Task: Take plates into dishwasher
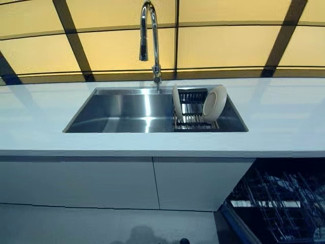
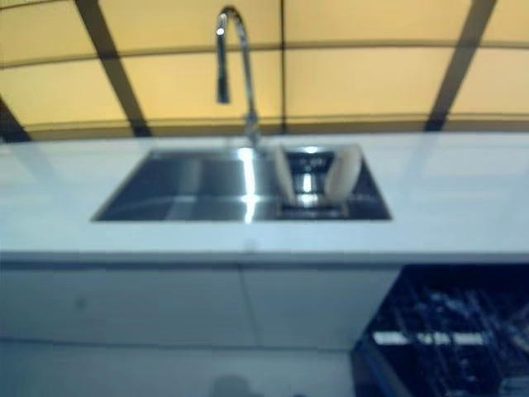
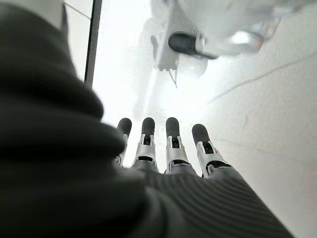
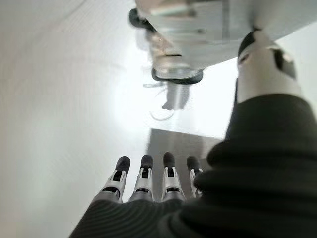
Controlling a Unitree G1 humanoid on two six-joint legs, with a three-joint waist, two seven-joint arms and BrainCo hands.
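Two cream plates stand on edge in a wire rack (image 1: 193,119) at the right end of the steel sink (image 1: 127,112): one plate (image 1: 177,102) at the rack's left, one plate (image 1: 215,103) leaning at its right. The open dishwasher (image 1: 277,203) with its dark wire rack shows at the lower right, under the counter. Neither hand shows in the eye views. My left hand (image 3: 158,148) shows in its wrist view with straight fingers, holding nothing, above the floor. My right hand (image 4: 148,181) shows the same in its wrist view, empty.
A tall chrome tap (image 1: 150,40) rises behind the sink. A white counter (image 1: 45,117) runs left and right of the sink. White cabinet doors (image 1: 101,183) stand below it. A yellow panelled wall with dark bars is behind.
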